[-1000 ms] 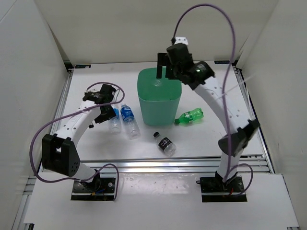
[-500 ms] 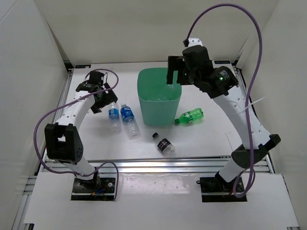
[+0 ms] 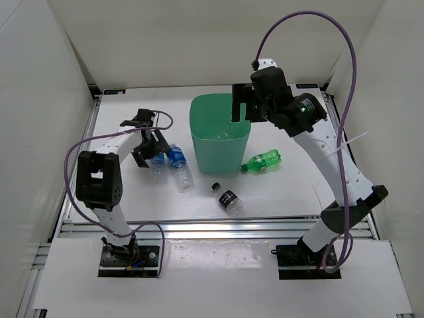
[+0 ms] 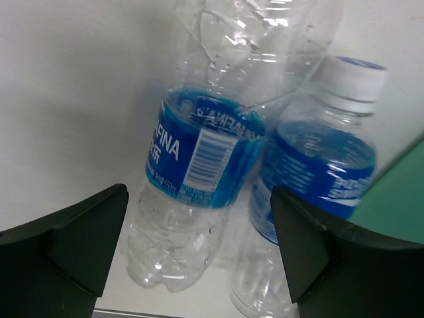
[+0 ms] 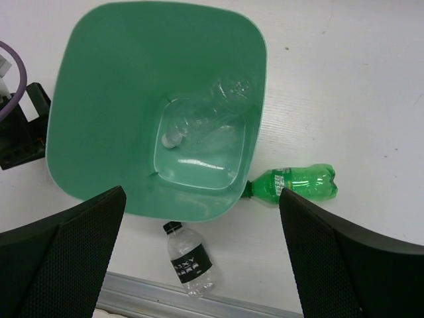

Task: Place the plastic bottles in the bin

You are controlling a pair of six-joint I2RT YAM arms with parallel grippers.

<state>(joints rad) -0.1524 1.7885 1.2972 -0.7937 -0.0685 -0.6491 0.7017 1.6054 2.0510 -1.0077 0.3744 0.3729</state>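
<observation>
The mint-green bin point(image 3: 199, 136) stands mid-table, and one clear bottle point(image 5: 202, 119) lies on its bottom. My right gripper point(image 3: 240, 106) hangs open and empty above the bin's far right rim; in the right wrist view point(image 5: 205, 258) its jaws stand wide apart. Two clear bottles with blue labels point(image 3: 159, 163) point(image 3: 180, 167) lie side by side left of the bin. My left gripper point(image 3: 153, 144) is open just over them, and its fingers straddle the left one point(image 4: 199, 165). The white-capped one point(image 4: 318, 172) lies beside it. A green bottle point(image 3: 263, 160) and a short black-capped bottle point(image 3: 228, 199) lie near the bin.
White walls close in the table on the left, back and right. A metal rail point(image 3: 218, 228) runs along the near edge. My right arm's purple cable loops high over the back right. The bin's wall point(image 4: 404, 199) is right beside the white-capped bottle.
My left gripper has swung from the back left down over the two blue-labelled bottles. My right gripper has shifted right and stays open above the bin.
</observation>
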